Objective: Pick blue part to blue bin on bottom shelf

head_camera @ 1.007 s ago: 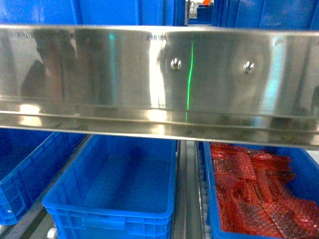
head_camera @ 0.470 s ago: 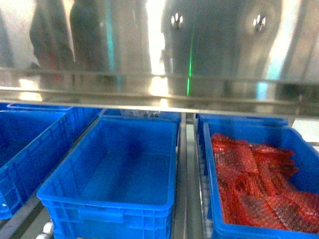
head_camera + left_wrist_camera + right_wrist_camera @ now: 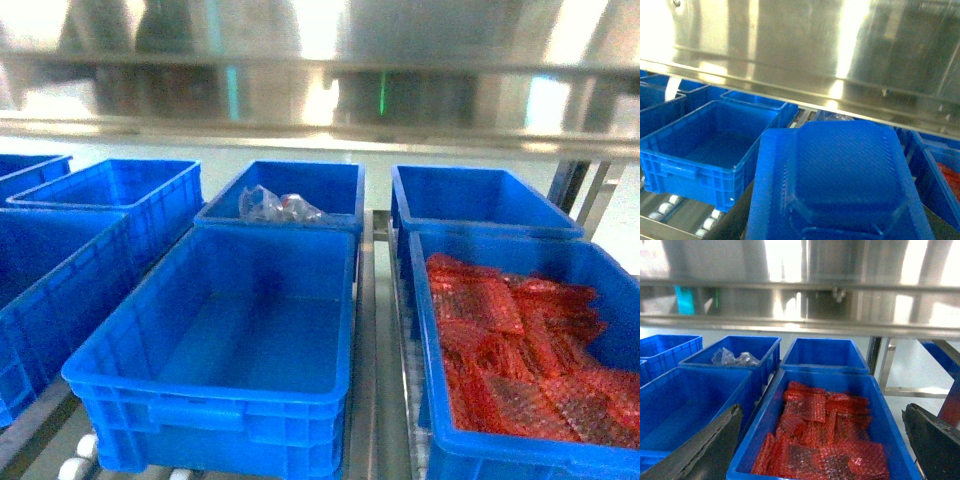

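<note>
The blue part [image 3: 840, 185] fills the lower middle of the left wrist view, a dark blue ridged block held right up against that camera, so it appears to sit in the left hand. That hand's fingers are hidden behind the part, and I cannot tell how firmly they close on it. The part does not show in the head view.

Below and ahead lies the blue bin [image 3: 215, 345], empty, at the front of the bottom shelf [image 3: 378, 400], whose white rollers show at its lower left corner. Behind it stands a rear bin [image 3: 285, 195] holding crumpled clear bags [image 3: 275, 205]. To the right, a bin of red mesh packets [image 3: 520, 350] sits just beside the target.

The main risk is the steel rail [image 3: 320, 100] overhead: it hangs low across all three views, and a high approach could knock the part loose. The crates are alike and closely packed, so a release off to one side could drop the part among the red packets or onto the gap between bins.

The right hand [image 3: 820, 450] stands wide apart and empty over the red packets.
</note>
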Controlling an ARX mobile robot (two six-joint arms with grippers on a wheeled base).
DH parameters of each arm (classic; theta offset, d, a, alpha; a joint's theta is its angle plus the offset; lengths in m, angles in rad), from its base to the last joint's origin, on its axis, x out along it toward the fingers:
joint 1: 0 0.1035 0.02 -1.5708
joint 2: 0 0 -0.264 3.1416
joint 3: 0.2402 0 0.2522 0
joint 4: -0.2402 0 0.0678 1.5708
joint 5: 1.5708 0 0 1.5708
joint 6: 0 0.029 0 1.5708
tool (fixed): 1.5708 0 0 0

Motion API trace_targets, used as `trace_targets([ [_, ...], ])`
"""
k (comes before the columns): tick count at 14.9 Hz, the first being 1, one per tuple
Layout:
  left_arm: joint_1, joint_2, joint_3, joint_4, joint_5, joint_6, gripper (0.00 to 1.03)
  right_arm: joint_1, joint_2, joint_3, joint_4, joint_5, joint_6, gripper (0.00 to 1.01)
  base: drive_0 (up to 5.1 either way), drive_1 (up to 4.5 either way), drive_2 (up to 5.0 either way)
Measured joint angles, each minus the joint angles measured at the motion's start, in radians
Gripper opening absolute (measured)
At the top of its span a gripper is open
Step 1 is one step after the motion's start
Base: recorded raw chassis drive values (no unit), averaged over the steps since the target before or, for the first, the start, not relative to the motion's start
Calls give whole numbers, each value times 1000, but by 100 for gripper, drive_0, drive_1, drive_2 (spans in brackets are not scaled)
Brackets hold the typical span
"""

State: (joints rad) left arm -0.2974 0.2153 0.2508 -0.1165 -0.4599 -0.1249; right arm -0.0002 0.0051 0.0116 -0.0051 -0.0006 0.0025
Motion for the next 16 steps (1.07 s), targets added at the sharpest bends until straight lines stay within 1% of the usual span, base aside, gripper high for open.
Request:
trace_targets([
  [16, 0, 3, -1, 0, 0, 0, 43, 0, 0, 0, 0, 0, 0, 98, 0, 0, 0],
])
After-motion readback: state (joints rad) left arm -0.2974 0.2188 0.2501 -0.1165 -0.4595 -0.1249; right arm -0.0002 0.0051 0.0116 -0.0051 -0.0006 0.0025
